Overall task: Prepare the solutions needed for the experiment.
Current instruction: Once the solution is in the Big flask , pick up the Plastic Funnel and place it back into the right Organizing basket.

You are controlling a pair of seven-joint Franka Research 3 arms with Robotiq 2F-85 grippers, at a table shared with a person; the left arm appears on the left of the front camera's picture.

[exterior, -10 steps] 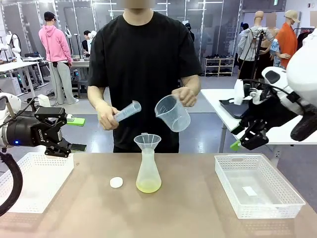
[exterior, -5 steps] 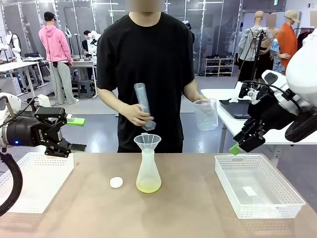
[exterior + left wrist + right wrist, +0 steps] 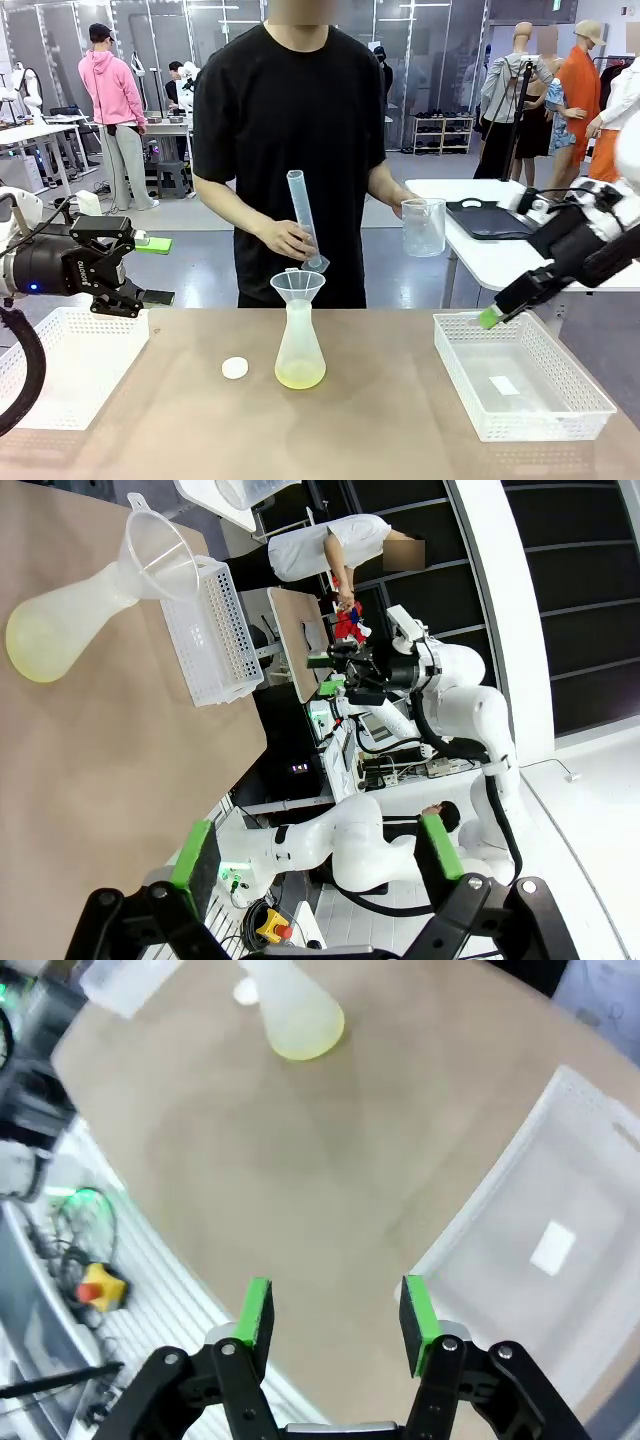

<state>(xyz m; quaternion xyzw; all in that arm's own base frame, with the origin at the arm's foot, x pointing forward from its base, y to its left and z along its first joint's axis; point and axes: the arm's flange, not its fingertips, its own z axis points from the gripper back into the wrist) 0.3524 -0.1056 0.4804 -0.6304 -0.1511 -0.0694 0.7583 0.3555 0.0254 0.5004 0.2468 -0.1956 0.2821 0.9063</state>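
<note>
A translucent conical flask [image 3: 299,345] with a funnel [image 3: 298,286] in its neck stands mid-table, and the solution [image 3: 300,377] is a thin yellowish layer at its bottom. The person holds a graduated cylinder [image 3: 301,218] almost upright just above the funnel, and a clear beaker [image 3: 423,227] in the other hand. My left gripper [image 3: 155,271] hangs open over the left basket, far left of the flask. My right gripper [image 3: 489,317] hovers at the right basket's far left corner; its wrist view shows it open [image 3: 337,1310] and empty, with the flask [image 3: 300,1010] far off.
A small white round disc [image 3: 235,368] lies left of the flask. White mesh baskets sit at the left [image 3: 75,370] and right [image 3: 520,375] of the table; the right one holds a white label. Bare tabletop lies between them.
The person swung the cylinder from tilted to near upright above the funnel and lowered the beaker to the side. My right gripper dropped toward the right basket. The left arm stayed still.
</note>
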